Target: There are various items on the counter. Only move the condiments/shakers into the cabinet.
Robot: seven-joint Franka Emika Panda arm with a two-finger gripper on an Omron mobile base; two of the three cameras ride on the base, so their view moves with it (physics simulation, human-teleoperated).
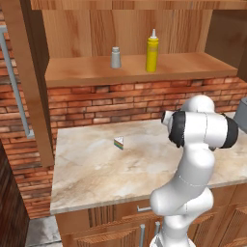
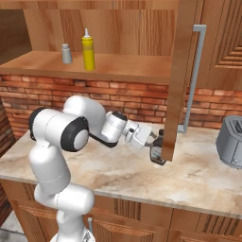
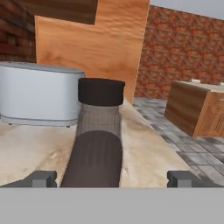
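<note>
Left base view: shaker [image 1: 116, 57] and yellow bottle [image 1: 152, 50] stand on the cabinet [image 1: 130, 70] shelf, far above the hand, apparently already stowed; wedge [image 1: 118, 142] stays on the tabletop [image 1: 96, 169].
Right base view: hand [image 2: 155, 147] reaches low behind the cabinet door [image 2: 177, 80], which half hides it.
Hand view: dark bottle [image 3: 97, 135] stands between the wide-spread fingers [image 3: 41, 178], not yet gripped; toaster [image 3: 37, 94] beyond; the bottle's base is cut off.

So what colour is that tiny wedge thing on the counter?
Rainbow-striped. The wedge lies on the beige marble counter; the left base view shows it best.
</note>
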